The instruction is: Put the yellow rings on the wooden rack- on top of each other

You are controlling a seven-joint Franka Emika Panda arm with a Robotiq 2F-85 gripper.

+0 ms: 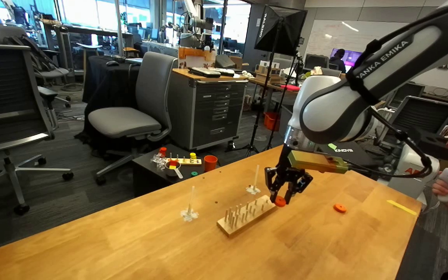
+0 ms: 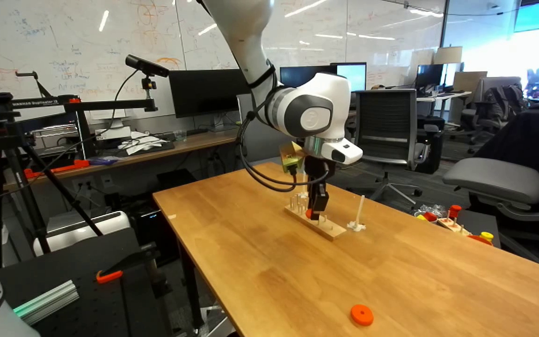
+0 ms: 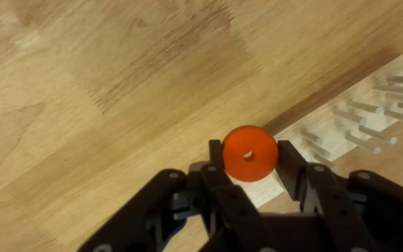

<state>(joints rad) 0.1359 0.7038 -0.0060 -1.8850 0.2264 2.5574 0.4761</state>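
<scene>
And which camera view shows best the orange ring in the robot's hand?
The wrist view: the orange ring in the hand shows its round face and central hole. In both exterior views it looks small, no hole discernible; in an exterior view the hand covers part of the orange ring.

"ANKA EMIKA" ran along the robot arm (image 1: 383,62) above the gripper (image 1: 280,200); "KINOVA" marked a dark panel (image 1: 358,155) beyond it, "Duplicator i3" a bar (image 2: 40,103) well apart.
</scene>
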